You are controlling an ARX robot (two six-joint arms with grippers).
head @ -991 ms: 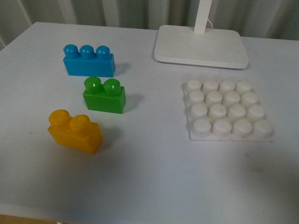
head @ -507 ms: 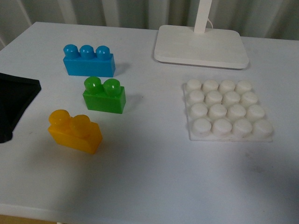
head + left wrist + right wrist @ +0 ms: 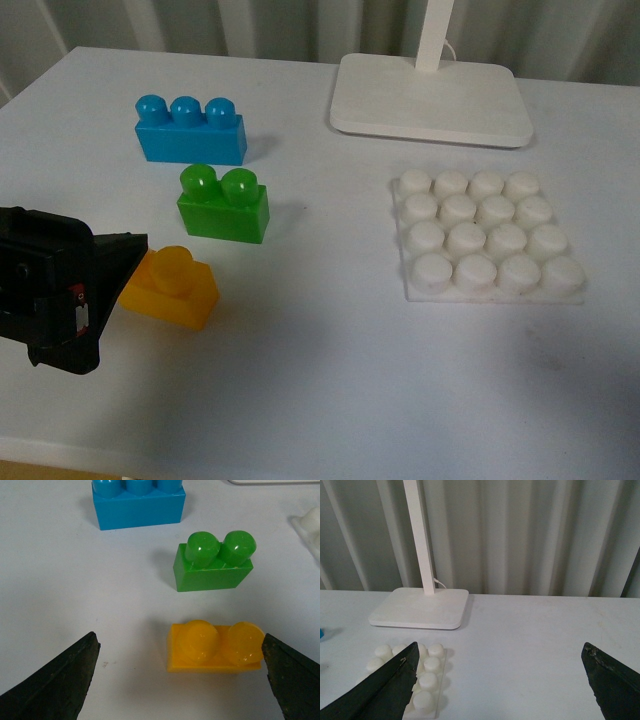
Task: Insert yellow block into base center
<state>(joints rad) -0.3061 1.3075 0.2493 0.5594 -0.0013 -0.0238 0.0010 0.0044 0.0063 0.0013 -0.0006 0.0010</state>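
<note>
My left claw (image 3: pixel 180 644) is spread wide and empty. The yellow block (image 3: pixel 215 652) sits on the worktop (image 3: pixel 70 580) beside the green block (image 3: pixel 215 565), well apart from the base (image 3: pixel 490 240). I'd centre it between the fingers (image 3: pixel 65 680), then close low on its sides.

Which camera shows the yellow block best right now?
The left wrist view: the whole yellow block, both studs, shows between the fingers of the open left gripper. In the front view the gripper hides one stud; the right wrist view misses it.
</note>
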